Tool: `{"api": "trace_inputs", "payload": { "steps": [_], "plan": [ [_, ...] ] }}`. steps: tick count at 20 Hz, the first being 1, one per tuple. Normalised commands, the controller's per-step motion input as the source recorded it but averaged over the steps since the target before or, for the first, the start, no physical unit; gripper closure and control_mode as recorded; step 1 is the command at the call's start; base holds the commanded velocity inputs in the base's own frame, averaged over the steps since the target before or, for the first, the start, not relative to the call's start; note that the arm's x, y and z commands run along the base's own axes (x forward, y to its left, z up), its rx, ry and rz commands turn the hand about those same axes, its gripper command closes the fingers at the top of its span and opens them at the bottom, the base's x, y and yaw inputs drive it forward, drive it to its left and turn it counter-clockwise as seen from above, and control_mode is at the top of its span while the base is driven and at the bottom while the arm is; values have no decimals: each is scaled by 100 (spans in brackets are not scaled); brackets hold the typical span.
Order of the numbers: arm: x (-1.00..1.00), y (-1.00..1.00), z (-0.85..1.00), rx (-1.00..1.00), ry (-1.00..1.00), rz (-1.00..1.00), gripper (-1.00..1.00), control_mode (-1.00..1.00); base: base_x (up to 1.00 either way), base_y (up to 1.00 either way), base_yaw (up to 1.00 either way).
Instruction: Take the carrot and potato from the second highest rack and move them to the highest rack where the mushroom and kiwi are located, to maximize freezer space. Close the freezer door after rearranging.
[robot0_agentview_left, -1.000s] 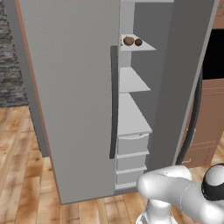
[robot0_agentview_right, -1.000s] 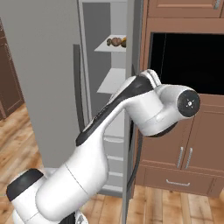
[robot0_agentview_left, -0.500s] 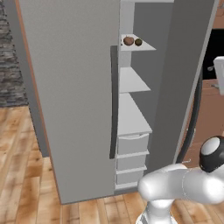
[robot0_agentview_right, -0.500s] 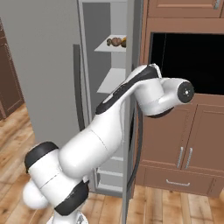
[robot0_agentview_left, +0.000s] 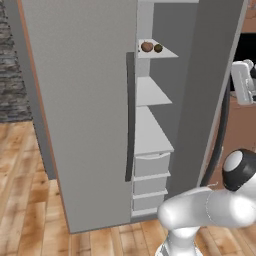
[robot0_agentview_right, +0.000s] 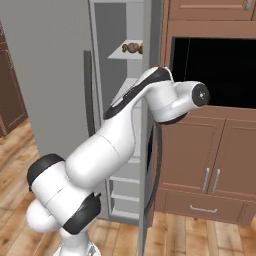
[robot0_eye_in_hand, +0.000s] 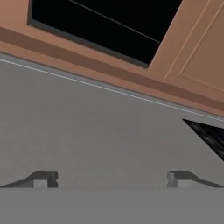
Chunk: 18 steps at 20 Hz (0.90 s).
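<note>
The freezer (robot0_agentview_left: 160, 125) stands with the freezer door (robot0_agentview_left: 85, 110) swung wide open. A pale grey rack (robot0_agentview_left: 167, 52) high inside carries at least three small round pieces, brown and darker ones (robot0_agentview_left: 158, 48). I cannot tell which foods they are, or whether this is the highest rack or the second highest rack. The carrot is out of view. The rack below (robot0_agentview_left: 152, 94) looks bare. My gripper (robot0_eye_in_hand: 113, 179) is open and holds nothing. It sits close against the grey right door (robot0_eye_in_hand: 87, 122), well right of the shelves. The white hand (robot0_agentview_left: 242, 80) is right of that door.
The right door (robot0_agentview_left: 205, 75) stands between my hand and the shelves. White drawers (robot0_agentview_left: 151, 165) fill the freezer's lower part. Wooden cabinets (robot0_agentview_right: 210, 170) and a black oven opening (robot0_agentview_right: 215, 70) stand to the right. The open door's long dark handle (robot0_agentview_left: 130, 115) faces away from the shelves.
My arm has swung up and to the left, bringing the hand in at the right edge of the left base view. The pieces on the rack and the doors have not moved.
</note>
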Motion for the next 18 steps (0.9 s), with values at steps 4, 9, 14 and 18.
{"api": "trace_inputs", "payload": {
  "steps": [4, 9, 14, 18],
  "plan": [
    [-18, 69, 0, 0, 0, 0, -100, -100, 0, 0, 0],
    [5, 71, 0, 1, 0, 0, -100, -100, 0, 0, 0],
    [62, 67, 0, 3, 0, 2, -100, -100, 0, 0, 0],
    [98, 58, 0, 2, 0, 2, -100, -100, 0, 0, 0]
  ]
}}
